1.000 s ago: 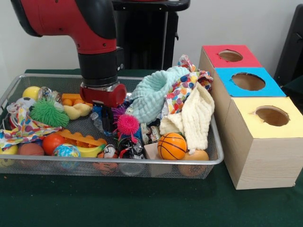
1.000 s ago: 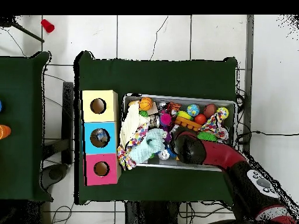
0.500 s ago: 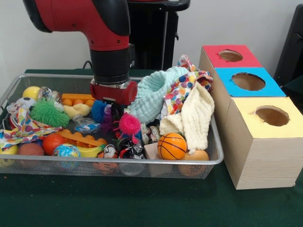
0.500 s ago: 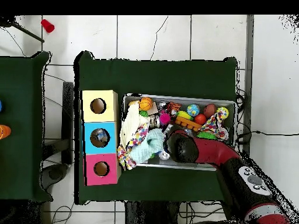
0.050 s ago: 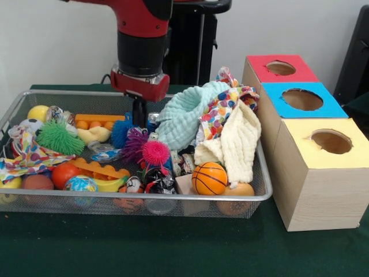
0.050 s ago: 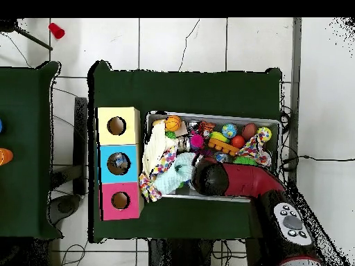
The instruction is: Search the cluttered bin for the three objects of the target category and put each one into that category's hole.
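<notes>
Green cloth (image 5: 173, 254) covers the table, which carries a wire mesh bin (image 5: 173, 197) and, just beside it, a row of three wooden boxes. Nearest along the bin's front rim lie a small basketball (image 5: 209, 178), an orange ball (image 5: 238, 190), a globe-patterned ball (image 5: 80, 184) and a red ball (image 5: 63, 172). Behind these sit a pink spiky ball (image 5: 155, 152), a purple spiky ball (image 5: 134, 144) and a blue spiky ball (image 5: 120, 133), close together. A green spiky ball (image 5: 59, 137) lies toward one end. A cream knitted cloth (image 5: 233, 144), a polka-dot cloth (image 5: 222, 109) and a mint cloth (image 5: 184, 115) are heaped at the end nearest the boxes.

The boxes run near to far: yellow-topped box (image 5: 323, 144), blue-topped box (image 5: 300, 99), red-topped box (image 5: 279, 68), each with a round hole in its top.

The gripper (image 5: 139, 113) hangs above the bin's far middle, over the blue spiky ball, its dark fingers pressed together with nothing visible between them. In the overhead view the arm (image 6: 243, 180) covers the gripper.
</notes>
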Motion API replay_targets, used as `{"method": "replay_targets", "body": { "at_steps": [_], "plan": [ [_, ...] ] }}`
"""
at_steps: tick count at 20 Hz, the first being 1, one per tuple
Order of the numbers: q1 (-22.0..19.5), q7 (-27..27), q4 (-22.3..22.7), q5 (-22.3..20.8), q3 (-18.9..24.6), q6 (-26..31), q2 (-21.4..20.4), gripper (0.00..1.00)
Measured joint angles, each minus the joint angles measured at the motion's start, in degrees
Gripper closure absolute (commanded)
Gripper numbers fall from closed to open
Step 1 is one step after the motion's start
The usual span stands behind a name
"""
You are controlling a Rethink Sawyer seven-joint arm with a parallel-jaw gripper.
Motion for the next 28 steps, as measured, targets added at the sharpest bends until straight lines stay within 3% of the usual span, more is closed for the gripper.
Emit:
{"method": "replay_targets", "body": {
  "at_steps": [4,5,8,17,21,28],
  "plan": [
    [2.4,0.0,-0.5,0.3,-3.5,3.7,-1.0,1.00],
    [3.3,0.0,-1.2,0.3,-5.8,4.0,-1.0,0.00],
    [3.6,0.0,-1.5,0.4,-6.9,4.0,-1.0,0.00],
    [8.4,0.0,-4.9,1.5,-16.0,1.0,2.4,0.00],
    [10.4,0.4,-6.2,5.8,-19.1,-4.1,5.9,0.00],
    [10.6,0.4,-6.1,13.2,-19.1,-6.4,6.5,0.00]
  ]
}}
